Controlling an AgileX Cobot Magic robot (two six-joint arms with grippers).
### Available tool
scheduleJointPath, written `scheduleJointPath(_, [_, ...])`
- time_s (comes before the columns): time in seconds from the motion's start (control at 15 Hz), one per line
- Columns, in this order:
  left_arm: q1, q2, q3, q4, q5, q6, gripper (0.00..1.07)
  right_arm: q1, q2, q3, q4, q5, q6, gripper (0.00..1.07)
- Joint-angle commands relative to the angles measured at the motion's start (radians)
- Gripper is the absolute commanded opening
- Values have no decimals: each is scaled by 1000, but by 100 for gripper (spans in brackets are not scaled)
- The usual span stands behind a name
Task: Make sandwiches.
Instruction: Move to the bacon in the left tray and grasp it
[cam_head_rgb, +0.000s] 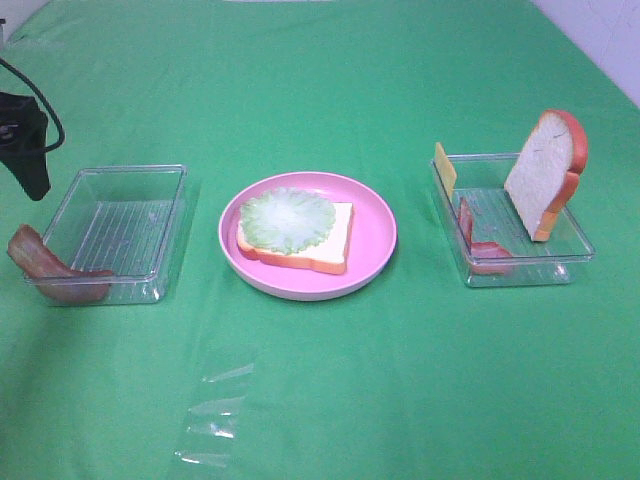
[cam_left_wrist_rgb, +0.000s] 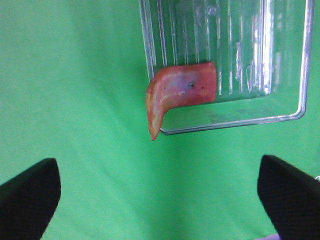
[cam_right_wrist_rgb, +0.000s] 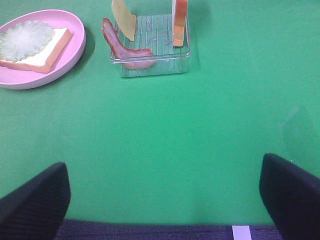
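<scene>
Sandwich (cam_head_rgb: 295, 238) in the making sits on the pink plate (cam_head_rgb: 375, 215) at the middle of the green worktop (cam_head_rgb: 320, 400); it is one flat slice with lettuce on top. Left claw (cam_left_wrist_rgb: 160, 200) hangs well to the plate's left, above bare cloth just off a corner of the left tray (cam_head_rgb: 130, 168), its jaws spread wide and holding nothing. Right claw (cam_right_wrist_rgb: 165, 200) hangs over bare worktop well apart from the plate, nearer the front and to its right, jaws likewise wide and empty. The left tray, clear plastic, stands to the plate's left; the right tray (cam_head_rgb: 520, 272), of the same kind, stands to the plate's right. An upright slice (cam_head_rgb: 540, 175) of bread stands on edge in the right tray, on the side away from the plate, tilted a little. The flat slice (cam_head_rgb: 335, 245) lies across the plate's middle, and the lettuce (cam_head_rgb: 287, 220) covers most of it. Left bacon (cam_head_rgb: 50, 275) is draped over the left tray's front corner farthest from the plate, one end inside, the tip hanging outside. Right bacon (cam_head_rgb: 480, 250) leans on the right tray's wall nearest the plate. Cheese (cam_head_rgb: 445, 168) stands at that tray's back corner toward the plate, poking above the rim.
</scene>
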Motion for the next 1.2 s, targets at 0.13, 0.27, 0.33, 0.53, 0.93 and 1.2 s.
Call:
scheduleJointPath(0.13, [-2, 39, 22, -7, 37, 1, 102, -6, -26, 1, -3, -7, -7, 98])
scheduleJointPath(0.27, [-2, 76, 45, -6, 32, -12, 101, -6, -26, 1, -3, -7, -7, 98])
scheduleJointPath(0.33, [-2, 93, 53, -6, 25, -12, 100, -6, -26, 1, -3, -7, -7, 98])
scheduleJointPath(0.53, [-2, 143, 54, -7, -74, -23, 99, -6, -26, 1, -3, -7, -7, 98])
scheduleJointPath(0.93, [-2, 186, 54, -7, -92, -23, 90, -6, -26, 1, -3, -7, -7, 98])
scheduleJointPath(1.2, [-2, 189, 54, -7, -91, -28, 53, -6, -26, 1, -3, -7, -7, 98])
